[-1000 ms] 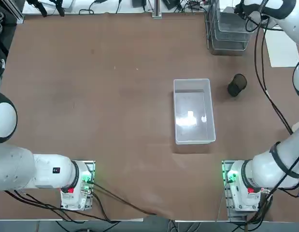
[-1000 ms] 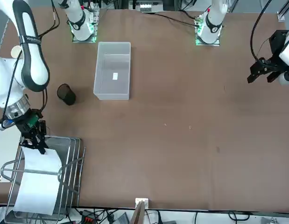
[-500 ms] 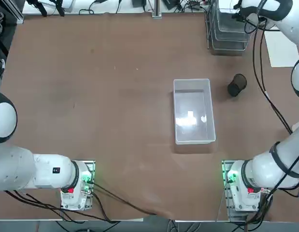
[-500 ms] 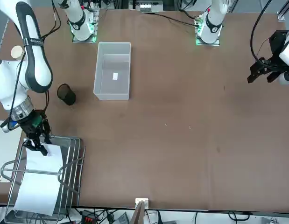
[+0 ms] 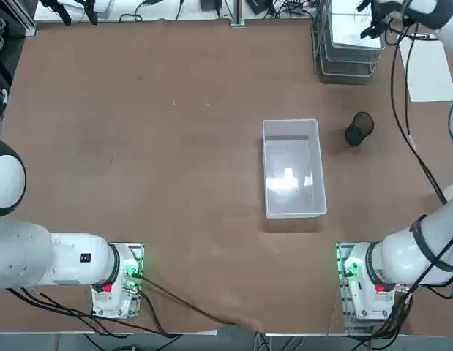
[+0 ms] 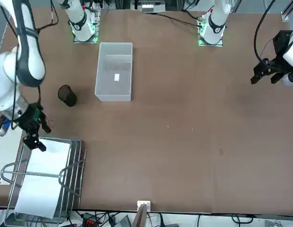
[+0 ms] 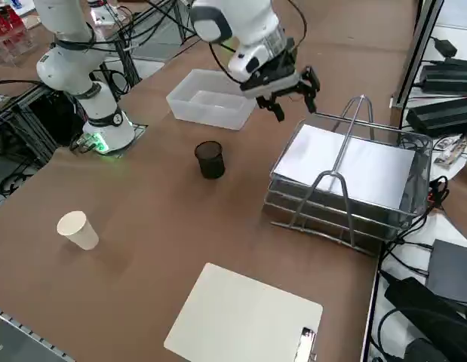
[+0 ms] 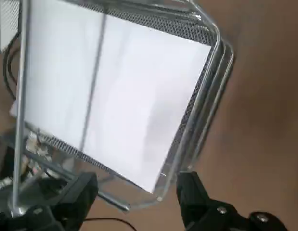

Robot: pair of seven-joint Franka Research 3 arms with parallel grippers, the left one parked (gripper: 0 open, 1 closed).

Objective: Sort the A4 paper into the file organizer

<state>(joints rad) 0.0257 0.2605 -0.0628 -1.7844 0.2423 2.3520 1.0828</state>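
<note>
While I look down from above, my right gripper (image 5: 377, 20) is at the far right corner of the table (image 5: 175, 146), just by the file organizer (image 5: 343, 64). The A4 paper (image 5: 346, 18) shows as a white patch in the top tray. A clear bin (image 5: 292, 168) sits in the middle of the table, and a small dark cup (image 5: 358, 129) stands between the bin and the trays.

From across the table, my right gripper (image 6: 35, 134) hangs just above the far edge of the file organizer (image 6: 75, 163). My fingers are spread apart and hold nothing. The A4 paper (image 6: 44, 177) lies flat in the top tray, under the wire handle.

From my right side, my right gripper (image 7: 291, 92) floats just over the corner of the file organizer (image 7: 346, 215), not touching it. The A4 paper (image 7: 346, 162) lies in the top tray. The dark cup (image 7: 210, 160) stands near the trays, and the clear bin (image 7: 210, 99) is behind it. A paper cup (image 7: 77, 229) stands well apart, and a clipboard (image 7: 241, 317) lies at the near edge.

From my wrist, my two fingers (image 8: 76, 199) are wide open with nothing between them. The A4 paper (image 8: 105, 91) fills the top tray of the file organizer (image 8: 206, 101).
</note>
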